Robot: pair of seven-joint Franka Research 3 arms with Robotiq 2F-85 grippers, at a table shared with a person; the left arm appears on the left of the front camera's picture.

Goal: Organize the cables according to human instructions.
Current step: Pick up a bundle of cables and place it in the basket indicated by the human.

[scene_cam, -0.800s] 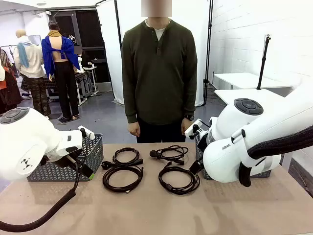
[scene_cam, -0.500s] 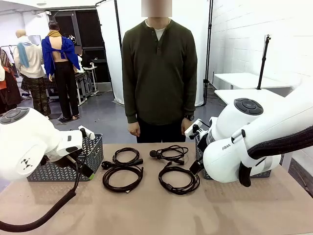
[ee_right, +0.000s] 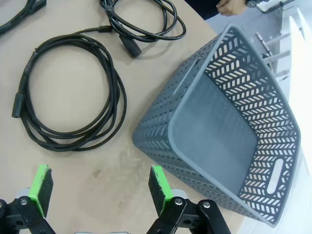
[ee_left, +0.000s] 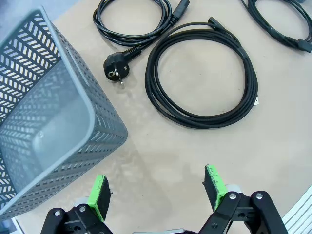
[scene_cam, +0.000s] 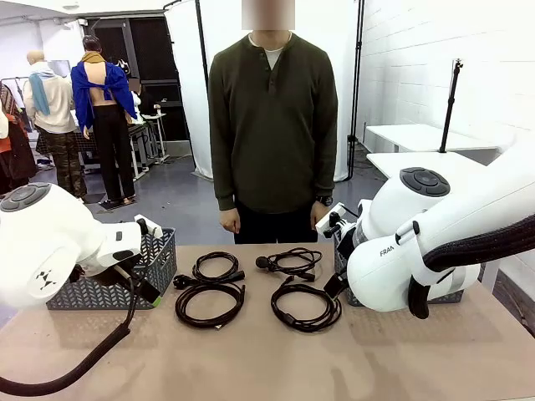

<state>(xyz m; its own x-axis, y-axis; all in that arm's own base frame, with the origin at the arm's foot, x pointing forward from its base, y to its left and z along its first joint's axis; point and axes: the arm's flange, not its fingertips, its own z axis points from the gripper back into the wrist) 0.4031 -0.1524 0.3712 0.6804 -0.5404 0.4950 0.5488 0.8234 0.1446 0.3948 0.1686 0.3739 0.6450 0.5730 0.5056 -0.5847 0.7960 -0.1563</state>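
Four thin black coiled cables sit in a two-by-two block mid-frame in the front view on the tan tabletop [scene_cam: 251, 359]: round-plug coil [scene_cam: 216, 267] upper left, plain coil [scene_cam: 209, 304] lower left, loose tangled coil [scene_cam: 289, 262] upper right, wide coil [scene_cam: 306, 307] lower right. None is in a basket.

The person in a dark olive henley shirt [scene_cam: 272, 125] is top centre, hands hanging low, no pointing visible.

At the bottom of its wrist view the left gripper [ee_left: 157, 187] has jaws spread wide and empty over bare table, beside the grey perforated plastic basket [ee_left: 29, 73]. The right gripper [ee_right: 100, 187] is likewise wide apart with nothing held, beside the second grey basket [ee_right: 161, 126].

Judgement: this is the wait-for-cue step. Hold off until a hand indicates a coil. Then straddle that coil's bundled strands, not the plug, and pinch all loops together so it doesn't unravel. Keep the pads off the close neighbour coil.
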